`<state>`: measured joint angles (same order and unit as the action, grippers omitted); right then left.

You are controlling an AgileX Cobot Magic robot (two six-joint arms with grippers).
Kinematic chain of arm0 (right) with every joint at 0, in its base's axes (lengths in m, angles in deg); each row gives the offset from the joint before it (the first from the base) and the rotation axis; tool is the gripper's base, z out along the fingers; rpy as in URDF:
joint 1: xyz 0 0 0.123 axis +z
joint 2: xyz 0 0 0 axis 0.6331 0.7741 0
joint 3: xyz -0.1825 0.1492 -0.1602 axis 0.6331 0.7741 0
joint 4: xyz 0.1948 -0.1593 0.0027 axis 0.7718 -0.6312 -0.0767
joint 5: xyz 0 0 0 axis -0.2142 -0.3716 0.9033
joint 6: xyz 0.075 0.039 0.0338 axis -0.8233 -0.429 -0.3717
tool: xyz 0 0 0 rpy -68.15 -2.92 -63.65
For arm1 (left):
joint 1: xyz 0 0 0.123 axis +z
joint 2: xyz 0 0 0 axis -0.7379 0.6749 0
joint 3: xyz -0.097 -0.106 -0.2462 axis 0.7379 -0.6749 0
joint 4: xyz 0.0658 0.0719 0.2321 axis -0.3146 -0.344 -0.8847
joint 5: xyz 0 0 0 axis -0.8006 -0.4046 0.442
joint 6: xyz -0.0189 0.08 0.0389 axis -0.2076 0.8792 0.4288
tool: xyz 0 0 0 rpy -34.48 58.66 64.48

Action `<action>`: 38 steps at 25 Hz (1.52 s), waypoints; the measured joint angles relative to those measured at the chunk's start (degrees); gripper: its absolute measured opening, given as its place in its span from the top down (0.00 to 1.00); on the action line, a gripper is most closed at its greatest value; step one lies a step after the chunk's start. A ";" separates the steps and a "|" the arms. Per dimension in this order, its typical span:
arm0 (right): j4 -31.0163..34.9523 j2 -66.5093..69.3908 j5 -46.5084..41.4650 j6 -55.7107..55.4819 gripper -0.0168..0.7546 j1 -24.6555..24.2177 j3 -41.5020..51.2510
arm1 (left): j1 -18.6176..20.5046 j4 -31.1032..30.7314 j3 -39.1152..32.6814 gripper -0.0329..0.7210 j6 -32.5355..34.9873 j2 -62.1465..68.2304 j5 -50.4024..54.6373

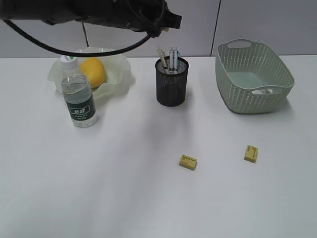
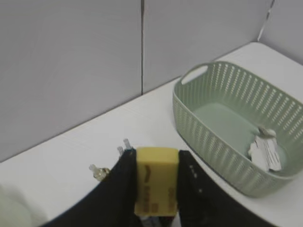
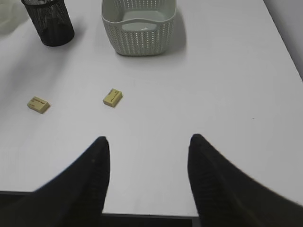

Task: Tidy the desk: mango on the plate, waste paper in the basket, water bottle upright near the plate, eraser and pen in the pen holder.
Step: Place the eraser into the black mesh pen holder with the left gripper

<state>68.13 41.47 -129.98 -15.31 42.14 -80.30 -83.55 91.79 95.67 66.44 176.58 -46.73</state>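
The held eraser (image 2: 156, 182) sits clamped upright between the left gripper's (image 2: 157, 189) two black fingers, narrow grip, its printed yellow face toward the wrist camera. Just below and behind it the pen (image 2: 124, 147) tips poke up, so the gripper hangs over the holder (image 1: 172, 82) at the back middle of the table (image 1: 148, 198). In the exterior view the left arm crosses the top of the picture from the left, ending above the holder, apart from its rim.

Two more erasers lie flat on the open front of the table: the near eraser (image 1: 188, 161) below the holder and the right eraser (image 1: 251, 153) further right, well apart from each other. Bare white surface surrounds both on all sides, with wide room to the front and left.

The basket (image 1: 253, 77) stands at the back right, close to the wall edge, with the paper (image 2: 265, 149) lying inside on its floor. The mango (image 1: 93, 72) rests in the plate (image 1: 119, 74) at the back left. The bottle (image 1: 79, 99) stands upright just in front of the plate, touching or nearly touching its rim.

The right gripper (image 3: 147, 156) hovers high over the near right part of the table, close to the front edge, fingers spread wide and holding nothing.
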 joint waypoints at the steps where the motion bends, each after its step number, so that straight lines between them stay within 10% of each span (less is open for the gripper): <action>1: 0.00 0.00 0.00 0.00 0.43 0.00 0.00 | 0.00 0.32 0.00 0.69 -0.07 0.80 -1.53; 38: 0.00 0.00 0.00 0.00 0.43 0.00 0.00 | -0.95 1.67 9.40 0.64 -0.07 17.69 -5.21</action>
<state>68.13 41.47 -129.98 -15.31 42.14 -80.30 -84.50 93.46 105.07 66.37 194.27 -51.94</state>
